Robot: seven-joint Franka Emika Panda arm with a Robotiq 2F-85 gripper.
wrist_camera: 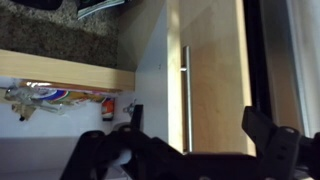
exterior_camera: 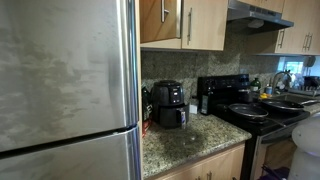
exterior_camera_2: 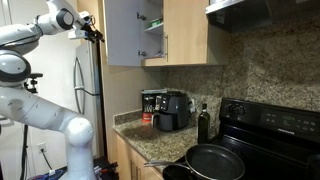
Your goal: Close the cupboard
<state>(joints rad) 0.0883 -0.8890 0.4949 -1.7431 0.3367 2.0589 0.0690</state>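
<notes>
The cupboard (exterior_camera_2: 185, 30) is a light beige wall cabinet above the counter; it also shows in an exterior view (exterior_camera: 205, 22). Its left door (exterior_camera_2: 122, 32) stands swung open, showing shelves with small items inside (exterior_camera_2: 152, 26). The right door is shut, with a slim silver bar handle (wrist_camera: 185, 95). My gripper (exterior_camera_2: 96, 30) is up high at the outer edge of the open door. In the wrist view the gripper (wrist_camera: 198, 122) is open and empty, its two black fingers either side of the open door's handle. The gripper is out of frame in the exterior view beside the fridge.
A big stainless-steel fridge (exterior_camera: 65, 90) fills one side. A granite counter (exterior_camera: 185, 140) holds a black appliance (exterior_camera_2: 172, 110), a dark bottle (exterior_camera_2: 204, 124) and a red can (exterior_camera_2: 147, 119). A black stove (exterior_camera_2: 265, 125) with pans and a range hood (exterior_camera: 258, 14) stand beside it.
</notes>
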